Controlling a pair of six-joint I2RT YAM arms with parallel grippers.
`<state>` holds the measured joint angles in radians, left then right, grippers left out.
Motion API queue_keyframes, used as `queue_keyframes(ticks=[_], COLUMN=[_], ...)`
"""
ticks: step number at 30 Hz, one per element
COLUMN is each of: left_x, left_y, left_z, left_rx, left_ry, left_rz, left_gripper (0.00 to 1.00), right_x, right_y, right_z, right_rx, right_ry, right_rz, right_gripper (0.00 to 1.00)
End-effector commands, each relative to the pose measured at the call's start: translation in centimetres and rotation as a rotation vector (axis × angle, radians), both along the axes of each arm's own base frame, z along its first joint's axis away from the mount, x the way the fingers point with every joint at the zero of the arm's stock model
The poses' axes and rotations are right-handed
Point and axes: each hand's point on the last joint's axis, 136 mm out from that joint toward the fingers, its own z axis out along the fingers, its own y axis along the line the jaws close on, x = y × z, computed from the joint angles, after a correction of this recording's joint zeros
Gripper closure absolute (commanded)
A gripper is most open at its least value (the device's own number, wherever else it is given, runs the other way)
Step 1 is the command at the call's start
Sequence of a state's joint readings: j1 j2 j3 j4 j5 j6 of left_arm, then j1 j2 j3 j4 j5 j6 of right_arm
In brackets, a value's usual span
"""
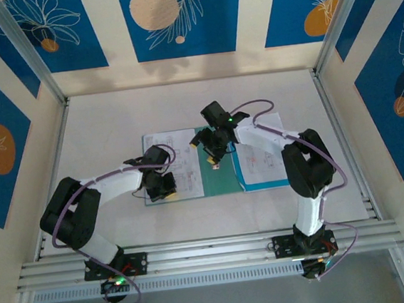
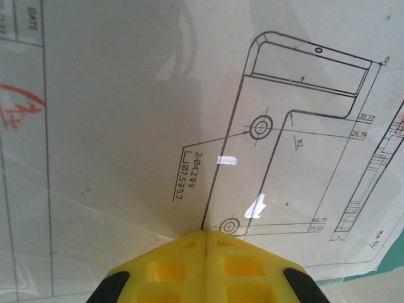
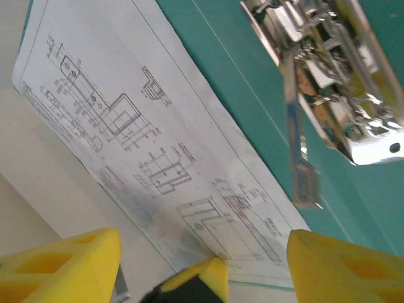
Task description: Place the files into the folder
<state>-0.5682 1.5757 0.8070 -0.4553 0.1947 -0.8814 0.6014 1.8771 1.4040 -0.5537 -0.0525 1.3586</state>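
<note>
In the top camera, the flat teal card folder (image 1: 223, 182) lay open in the middle of the white table (image 1: 113, 117). The white printed paper sheets (image 1: 176, 143) lay on its 9 o'clock half. Bare table was free toward 12 o'clock up to the back wall, and also at 9 and 3 o'clock. Toward 6 o'clock a narrower strip separated the folder's edge from the aluminium rail (image 1: 211, 251). The left gripper (image 1: 161, 187) was over the sheets' 6 o'clock edge, and the right gripper (image 1: 214, 161) was over the folder's middle.

In the left wrist camera, the left gripper's (image 2: 206, 252) yellow fingers were pressed together over a sheet (image 2: 126, 126). Whether they touched it, I cannot tell. The sheet read "DATE", "R2", "20,22", "26,79", "66,79" and "71,57". A sliver of the folder (image 2: 385, 268) showed at 4 o'clock.

In the right wrist camera, the right gripper's (image 3: 202, 243) yellow fingers (image 3: 69, 259) stood wide apart with nothing between them, above a sheet's (image 3: 126, 126) edge on the folder (image 3: 252, 82). A shiny metal clip (image 3: 328, 76) sat at 1 o'clock. The print there was too small to read.
</note>
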Motion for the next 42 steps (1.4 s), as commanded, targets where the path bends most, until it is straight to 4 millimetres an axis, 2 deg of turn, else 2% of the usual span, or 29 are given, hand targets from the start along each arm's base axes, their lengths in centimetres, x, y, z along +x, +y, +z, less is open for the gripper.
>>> queue_keyframes(ticks=[1, 8, 11, 13, 16, 19, 22, 25, 27, 33, 38, 42], left_x=[-2.5, -2.3, -2.4, -2.3, -2.4, -2.3, -2.2, -2.2, -2.3, -2.5, -2.7, -2.6], left_y=[1.6, 1.6, 1.6, 1.6, 1.6, 1.6, 1.5, 1.4, 1.5, 1.6, 1.9, 1.9], left_z=[-1.6, -1.4, -1.4, -1.4, -1.4, -1.3, -1.3, -1.3, -1.3, -1.4, -1.4, -1.3], left_rx=[0.089, 0.090, 0.092, 0.091, 0.090, 0.091, 0.090, 0.088, 0.090, 0.094, 0.100, 0.101], left_ry=[0.099, 0.094, 0.094, 0.093, 0.094, 0.092, 0.091, 0.091, 0.094, 0.098, 0.099, 0.094], left_rz=[-0.020, -0.023, -0.025, -0.026, -0.027, -0.028, -0.032, -0.032, -0.036, -0.038, -0.039, -0.041], left_gripper=[1.00, 1.00, 1.00, 1.00, 1.00, 1.00, 1.00, 1.00, 1.00, 1.00, 1.00, 1.00], right_x=[1.5, 5.5, 6.5, 6.5, 5.0, 2.0, -0.9, -2.6, -2.9, -1.1, 1.3, 3.4], right_y=[0.8, 0.9, 0.7, 0.3, -0.7, -2.3, -3.6, -3.1, -2.3, -0.1, 0.7, 1.1], right_z=[0.7, 1.8, 2.5, 3.0, 3.4, 3.4, 2.5, 1.1, 0.4, 0.1, -0.3, 0.3], right_rx=[0.047, 0.051, 0.046, 0.035, 0.026, -0.002, 0.006, 0.062, 0.082, 0.121, 0.127, 0.137], right_ry=[0.052, 0.003, -0.025, -0.043, -0.042, -0.016, 0.021, 0.064, 0.088, 0.093, 0.096, 0.073], right_rz=[-0.060, -0.105, -0.100, -0.099, -0.118, -0.139, -0.158, -0.160, -0.149, -0.149, -0.179, -0.201], right_gripper=[0.30, 0.32, 0.32, 0.32, 0.32, 0.30, 0.24, 0.10, 0.09, 0.08, 0.09, 0.11])
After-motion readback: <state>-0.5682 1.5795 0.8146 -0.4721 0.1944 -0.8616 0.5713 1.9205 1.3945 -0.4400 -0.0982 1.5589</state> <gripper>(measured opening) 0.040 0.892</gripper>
